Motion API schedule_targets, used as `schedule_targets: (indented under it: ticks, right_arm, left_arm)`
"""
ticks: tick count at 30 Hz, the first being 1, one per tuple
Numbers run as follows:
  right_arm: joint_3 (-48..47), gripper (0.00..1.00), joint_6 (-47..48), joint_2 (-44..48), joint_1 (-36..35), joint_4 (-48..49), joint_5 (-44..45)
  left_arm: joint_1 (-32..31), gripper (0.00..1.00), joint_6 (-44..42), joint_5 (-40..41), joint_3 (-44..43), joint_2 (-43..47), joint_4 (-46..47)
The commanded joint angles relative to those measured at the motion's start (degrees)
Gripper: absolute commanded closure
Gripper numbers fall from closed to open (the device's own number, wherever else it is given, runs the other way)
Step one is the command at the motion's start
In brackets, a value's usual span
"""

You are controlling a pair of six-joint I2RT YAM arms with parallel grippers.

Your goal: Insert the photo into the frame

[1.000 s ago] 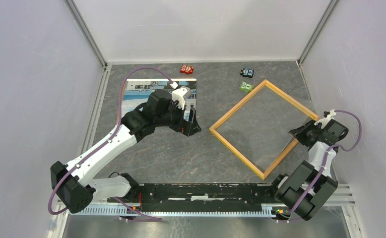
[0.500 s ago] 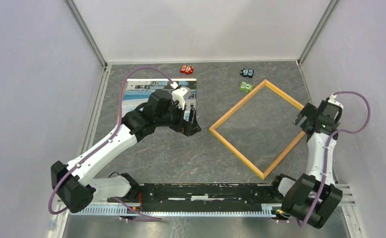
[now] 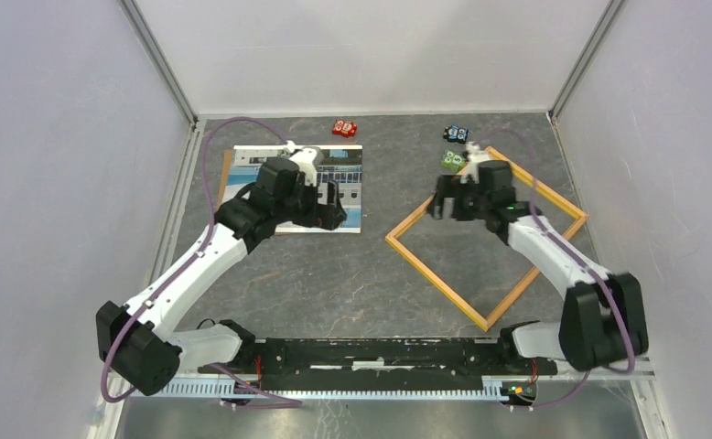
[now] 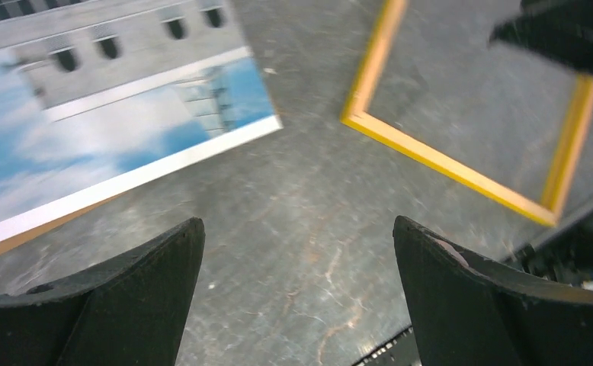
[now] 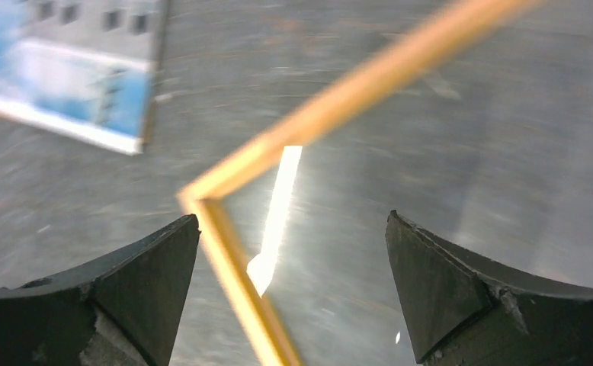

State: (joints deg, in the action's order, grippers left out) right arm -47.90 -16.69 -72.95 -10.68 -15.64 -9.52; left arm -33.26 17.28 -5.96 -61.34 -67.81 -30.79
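The photo, a white building under blue sky, lies face up at the back left, partly under my left arm. Its corner shows in the left wrist view and the right wrist view. The frame, thin yellow-orange wood, lies flat to its right, turned like a diamond, with bare table inside it. My left gripper hovers open over the photo's right part, with only table between its fingertips. My right gripper hangs open above the frame's upper-left rail, near its left corner, holding nothing.
A brown backing board sticks out from under the photo's left edge. Three small toy blocks sit at the back: red, blue-black and green, the green one next to the frame's top corner. Walls close in on both sides.
My right gripper opened at the frame's right corner and swung left across the frame to its upper-left rail. My left gripper drew back up and left over the photo.
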Motion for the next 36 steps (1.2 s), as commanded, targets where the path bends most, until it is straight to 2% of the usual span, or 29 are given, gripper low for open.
schedule_targets:
  ticks: [1, 3, 6, 9, 13, 16, 20, 24, 36]
  right_arm:
    - [-2.6, 0.02, -11.1, -9.8, -10.7, 20.4, -13.7]
    - [-6.4, 0.06, -14.1, -16.3, -14.1, 23.5, -15.7]
    - [-11.5, 0.18, -20.4, -24.9, -17.0, 26.7, -18.0]
    - [-14.0, 0.22, -25.4, -29.8, -19.0, 30.1, -19.7]
    - [-13.6, 0.21, -29.0, -31.5, -19.9, 27.2, -14.3]
    - [-10.2, 0.2, -32.1, -31.3, -20.9, 29.3, -10.3]
    - [-9.0, 0.2, -33.4, -32.5, -21.7, 30.4, -9.2]
    - [-7.1, 0.21, -35.2, -32.6, -22.8, 32.5, -7.5]
    - [-5.2, 0.24, -39.9, -35.5, -25.9, 36.1, -5.3]
  left_arm:
    - [8.5, 0.0, 6.5, 3.4, 1.3, -2.3, 2.5]
    - [13.3, 0.0, 10.7, 1.6, 1.2, -4.9, 2.4]
    - [21.6, 0.0, 18.3, -8.9, 1.5, -9.9, 4.7]
    - [26.2, 0.0, 24.9, -16.5, 1.8, -14.7, 10.0]
    - [26.8, 0.0, 26.4, -15.4, -2.1, -21.7, 12.1]
    - [27.4, 0.0, 25.7, -14.1, -5.5, -27.1, 11.0]
    - [28.2, 0.0, 23.9, -12.8, -7.7, -31.2, 10.7]
    - [28.8, 0.0, 22.6, -10.0, -7.0, -33.4, 10.8]
    - [29.8, 0.0, 26.0, -12.4, -2.3, -35.7, 12.8]
